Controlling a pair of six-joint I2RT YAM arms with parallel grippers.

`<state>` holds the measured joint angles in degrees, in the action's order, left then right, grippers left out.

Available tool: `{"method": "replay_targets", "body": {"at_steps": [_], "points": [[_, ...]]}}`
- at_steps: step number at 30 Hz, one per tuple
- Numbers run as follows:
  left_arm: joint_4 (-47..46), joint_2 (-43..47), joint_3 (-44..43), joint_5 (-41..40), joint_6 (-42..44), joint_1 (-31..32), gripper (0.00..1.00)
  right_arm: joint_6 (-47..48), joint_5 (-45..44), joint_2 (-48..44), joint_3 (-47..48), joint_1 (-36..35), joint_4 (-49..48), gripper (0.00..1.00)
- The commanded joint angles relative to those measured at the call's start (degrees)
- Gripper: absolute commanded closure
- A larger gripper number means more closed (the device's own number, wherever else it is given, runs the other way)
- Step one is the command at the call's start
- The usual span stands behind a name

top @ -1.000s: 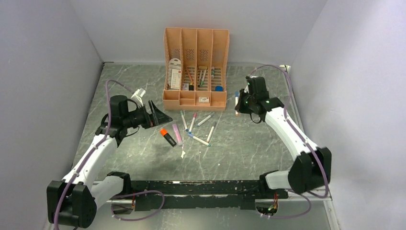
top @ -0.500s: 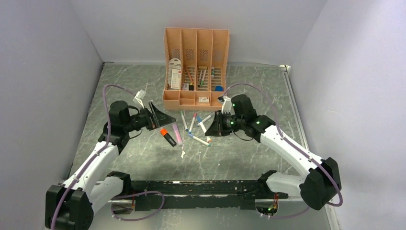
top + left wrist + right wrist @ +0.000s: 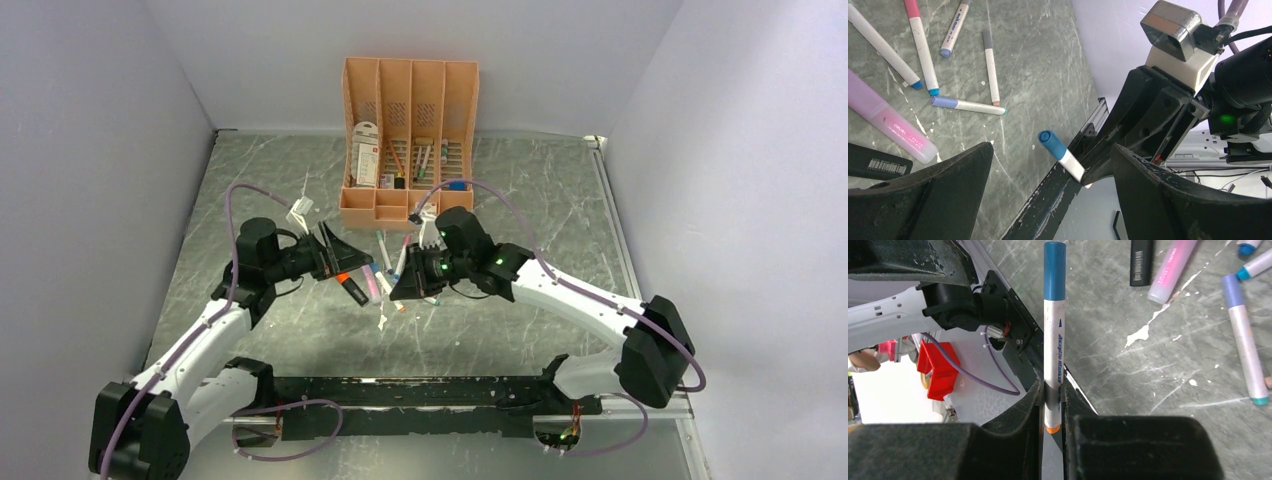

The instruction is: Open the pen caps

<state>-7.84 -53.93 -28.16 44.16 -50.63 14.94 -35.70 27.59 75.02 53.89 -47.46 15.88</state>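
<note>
My right gripper [image 3: 1053,392] is shut on the lower end of a slim white marker [image 3: 1054,350]. Its blue pen cap [image 3: 1054,270] points away from the jaws, toward the left arm. In the left wrist view that blue cap [image 3: 1052,143] hangs in the air between the wide-open fingers of my left gripper [image 3: 1053,149], touching neither. From above, the left gripper [image 3: 345,256] and right gripper [image 3: 400,288] face each other over the pile of markers [image 3: 400,262]. More capped slim markers [image 3: 968,105] lie on the table below.
A pink highlighter [image 3: 1170,270] and a black-bodied orange highlighter [image 3: 350,286] lie beside the slim markers. The peach desk organizer [image 3: 409,140] stands at the back centre. White paint flecks [image 3: 1140,335] mark the grey tabletop.
The right arm has swung from the back right of the table to the centre with the marker in its grip. The left gripper has barely moved, still open.
</note>
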Motion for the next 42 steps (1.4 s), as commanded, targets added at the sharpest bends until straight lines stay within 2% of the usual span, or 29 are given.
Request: {"method": "replay_targets", "body": {"at_steps": [1, 8, 15, 22, 35, 42], "points": [[-1.3, -0.1, -0.2, -1.7, 0.0, 1.3, 0.02, -1.1, -1.9, 1.3, 2.7, -1.7, -2.3, 1.0], [-1.6, -1.4, 0.3, -2.9, -0.3, 2.7, 0.13, -0.1, -2.8, 2.4, 5.5, -2.1, -0.8, 1.0], [-2.5, -3.5, 0.7, -4.0, -0.9, 4.3, 0.31, 0.0, -2.3, 3.5, 5.5, -2.1, -1.6, 1.0], [-3.2, -5.6, -0.3, -4.7, -1.3, 4.9, 0.35, 0.1, -1.7, 3.5, 4.6, -2.1, -1.6, 1.0], [-4.8, -7.5, 0.0, -4.9, -3.5, 5.6, 0.7, -0.7, -2.3, 5.0, 1.4, -4.3, -4.0, 1.0], [-5.1, -7.6, 0.6, -5.3, -4.9, 6.4, 0.82, -1.5, -2.9, 5.2, 0.4, -4.7, -5.7, 1.0]]}}
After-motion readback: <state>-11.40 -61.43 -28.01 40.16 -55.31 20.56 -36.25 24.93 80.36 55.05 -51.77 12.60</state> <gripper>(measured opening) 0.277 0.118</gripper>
